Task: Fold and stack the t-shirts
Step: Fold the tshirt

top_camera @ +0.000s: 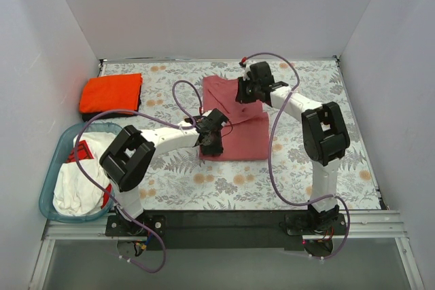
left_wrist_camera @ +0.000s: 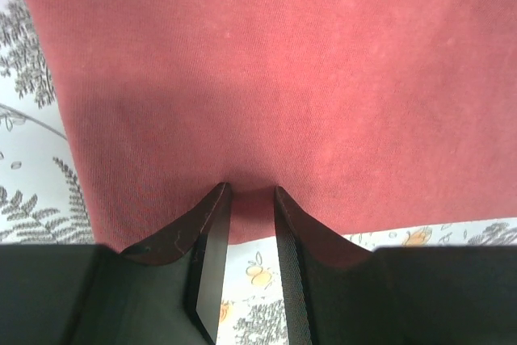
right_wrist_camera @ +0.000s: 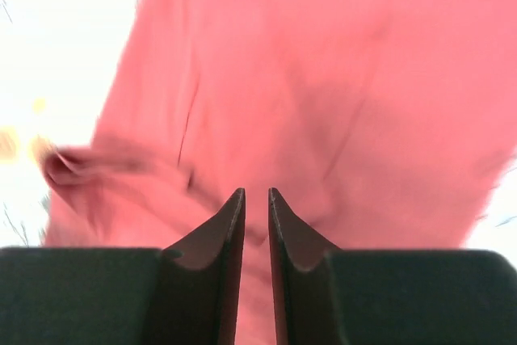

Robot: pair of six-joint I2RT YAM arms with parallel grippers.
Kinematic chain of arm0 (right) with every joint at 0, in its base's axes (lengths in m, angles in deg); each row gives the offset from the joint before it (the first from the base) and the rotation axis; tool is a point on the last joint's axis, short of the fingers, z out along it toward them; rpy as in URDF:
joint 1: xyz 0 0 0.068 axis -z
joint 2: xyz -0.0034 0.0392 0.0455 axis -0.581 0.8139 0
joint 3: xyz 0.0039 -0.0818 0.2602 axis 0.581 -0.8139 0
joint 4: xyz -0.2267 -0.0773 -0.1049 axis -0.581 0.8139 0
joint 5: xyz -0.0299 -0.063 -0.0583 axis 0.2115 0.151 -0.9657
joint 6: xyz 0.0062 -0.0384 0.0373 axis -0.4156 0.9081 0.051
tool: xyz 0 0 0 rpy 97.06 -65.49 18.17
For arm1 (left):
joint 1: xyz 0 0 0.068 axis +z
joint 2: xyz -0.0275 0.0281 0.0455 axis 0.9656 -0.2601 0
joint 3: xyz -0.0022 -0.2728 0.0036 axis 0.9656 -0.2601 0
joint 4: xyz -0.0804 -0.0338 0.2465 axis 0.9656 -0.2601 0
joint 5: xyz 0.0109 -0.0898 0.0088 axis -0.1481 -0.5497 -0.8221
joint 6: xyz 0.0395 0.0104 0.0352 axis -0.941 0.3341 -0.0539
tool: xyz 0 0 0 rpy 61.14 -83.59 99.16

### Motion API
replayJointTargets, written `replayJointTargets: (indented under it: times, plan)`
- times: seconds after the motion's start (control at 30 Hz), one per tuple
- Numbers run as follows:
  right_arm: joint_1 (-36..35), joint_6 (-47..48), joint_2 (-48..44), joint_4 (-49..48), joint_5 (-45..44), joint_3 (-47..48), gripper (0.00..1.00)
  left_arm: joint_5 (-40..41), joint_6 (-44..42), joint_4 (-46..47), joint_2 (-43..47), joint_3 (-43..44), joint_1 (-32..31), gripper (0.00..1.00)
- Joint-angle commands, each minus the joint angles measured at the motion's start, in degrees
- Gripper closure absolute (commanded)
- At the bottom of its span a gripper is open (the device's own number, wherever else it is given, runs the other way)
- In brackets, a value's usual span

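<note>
Left gripper [left_wrist_camera: 250, 190] has its jaws part open at the near hem of the large dusty rose-red cloth t-shirt [top_camera: 239, 137]. The fingertips have not closed on the cloth, so this is not yet a pinch on that edge. Right gripper [right_wrist_camera: 256, 191] stands with jaws almost together over the far part of the same shirt. Its wrist view is blurred, so it cannot be told whether cloth is caught there.

Location: the shirt lies mid-table on the floral-printed table cover [top_camera: 204, 188], partly doubled over, its far portion rumpled.

Step in hand (a judgement): a fold of this shirt, with stacking not yet begun.

1. Lift the hem only enough to clear the cover; a high lift would drag the lower layer.
2. Move both held edges together, keeping the cloth between them taut, so the crease runs straight.
3. Lay the edge down flat before letting go, then smooth the rumpled far part.

Surroundings: the folded bright orange cloth t-shirt [top_camera: 111, 92] rests at the far left, well apart from the work and the likely stack site. A blue plastic basket [top_camera: 46, 191] at the near left holds white cloth [top_camera: 78, 185].

Obstructions: a purple cable [top_camera: 178, 93] loops just beside the shirt's far-left corner and could snag a carried edge. The two arms work close together over one garment.
</note>
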Motion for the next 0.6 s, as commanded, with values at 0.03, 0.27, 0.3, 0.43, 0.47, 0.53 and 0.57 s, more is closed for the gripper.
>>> replayJointTargets:
  times: [0.03,0.27,0.3,0.43,0.47,0.53,0.57]
  plan:
    - [1.9,2.0,-1.9,-0.7,5.2,6.9,0.76,-1.6,1.5,-5.6,3.4,-2.3,-0.1,0.73]
    - [0.1,0.7,-11.0,-3.8,19.3,-8.0,0.76,0.4,4.4,-5.7,8.7,-2.8,-0.1,0.73]
    - [-0.4,-0.5,-12.9,-5.2,20.3,-12.4,0.76,1.1,4.8,-5.8,9.6,-3.0,-0.1,0.73]
    - [-3.1,-3.5,-14.7,-10.9,25.5,-19.9,0.77,6.0,7.7,-5.2,13.3,-5.0,-0.1,0.73]
    - [-3.4,-4.0,-14.7,-13.5,26.2,-21.2,0.77,7.3,8.5,-4.8,14.6,-5.7,0.1,0.73]
    - [-4.3,-5.4,-13.6,-15.2,27.2,-23.1,0.77,7.6,8.8,-3.4,14.6,-7.4,0.3,0.74]
    - [-4.6,-5.3,-12.8,-15.7,27.4,-23.0,0.77,7.3,9.0,-3.3,13.9,-7.6,0.8,0.75]
